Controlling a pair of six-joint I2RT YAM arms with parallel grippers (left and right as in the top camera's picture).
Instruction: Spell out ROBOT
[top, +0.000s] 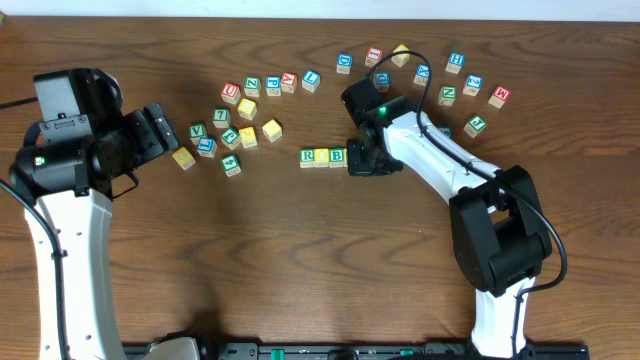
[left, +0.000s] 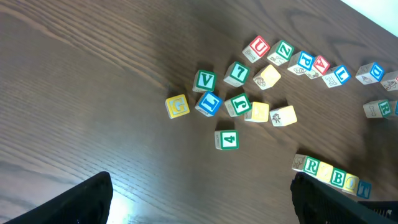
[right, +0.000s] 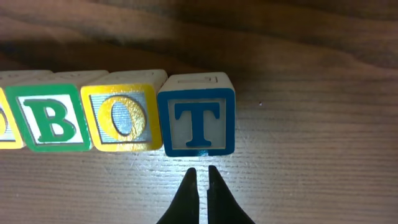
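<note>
A row of letter blocks lies mid-table. In the overhead view R (top: 308, 156), a yellow O (top: 322, 156) and B (top: 337, 155) show, and the row's right end is hidden under my right gripper (top: 362, 160). The right wrist view shows the green B (right: 53, 124), a yellow O (right: 121, 118) and the blue T (right: 198, 121) side by side. My right gripper (right: 202, 171) is shut and empty, just in front of the T and not touching it. The left wrist view shows the whole row (left: 336, 177). My left gripper (left: 202, 205) is open and empty at the far left (top: 160, 130).
A cluster of loose letter blocks (top: 235, 120) lies left of the row, close to my left gripper. More loose blocks (top: 450, 80) are scattered at the back right, behind my right arm. In the left wrist view the number 4 block (left: 227, 139) lies nearest of the loose cluster.
</note>
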